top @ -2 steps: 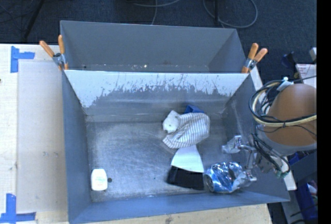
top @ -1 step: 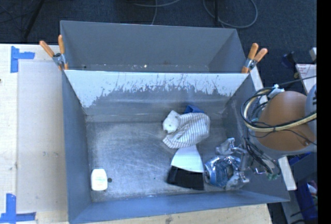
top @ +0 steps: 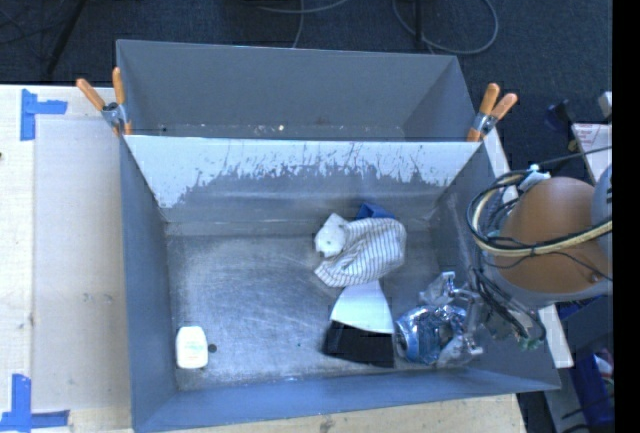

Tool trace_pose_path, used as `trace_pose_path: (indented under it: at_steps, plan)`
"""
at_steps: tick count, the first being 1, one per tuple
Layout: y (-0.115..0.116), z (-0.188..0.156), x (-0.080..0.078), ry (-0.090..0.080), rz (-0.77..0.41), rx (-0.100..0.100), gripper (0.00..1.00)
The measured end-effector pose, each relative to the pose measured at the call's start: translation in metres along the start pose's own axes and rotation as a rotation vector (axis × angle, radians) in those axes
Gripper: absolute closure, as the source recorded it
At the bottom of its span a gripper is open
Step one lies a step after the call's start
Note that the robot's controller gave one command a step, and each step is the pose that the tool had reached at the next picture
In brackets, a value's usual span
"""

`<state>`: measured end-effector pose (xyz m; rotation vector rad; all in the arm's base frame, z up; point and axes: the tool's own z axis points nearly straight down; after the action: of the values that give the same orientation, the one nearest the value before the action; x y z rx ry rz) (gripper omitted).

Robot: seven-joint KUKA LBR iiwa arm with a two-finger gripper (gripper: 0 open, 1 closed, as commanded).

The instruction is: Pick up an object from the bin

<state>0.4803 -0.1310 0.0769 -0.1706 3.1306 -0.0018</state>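
My gripper [top: 452, 309] is low in the bin's front right corner, reaching in from the right. Directly under and against it lies a shiny blue crumpled packet [top: 420, 339]; whether it is gripped I cannot tell. Just left of the packet sits a flat black and white piece [top: 362, 326], its white part towards the back. Behind that, near the bin's middle, a striped white cloth [top: 365, 251] lies bunched, with a small white crumpled lump [top: 329, 238] at its left end and a bit of blue [top: 373, 212] showing behind it.
A small white and yellow block [top: 191, 347] lies alone in the front left corner. The arm's orange dome and looped cables hang over the bin's right wall.
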Motion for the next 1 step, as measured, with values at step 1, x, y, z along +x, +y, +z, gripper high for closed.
trace_pose_path:
  at_steps: [1]
  plan:
    - [0.0000, 0.0000, 0.0001, 0.000, 0.000, 0.000, 1.00]
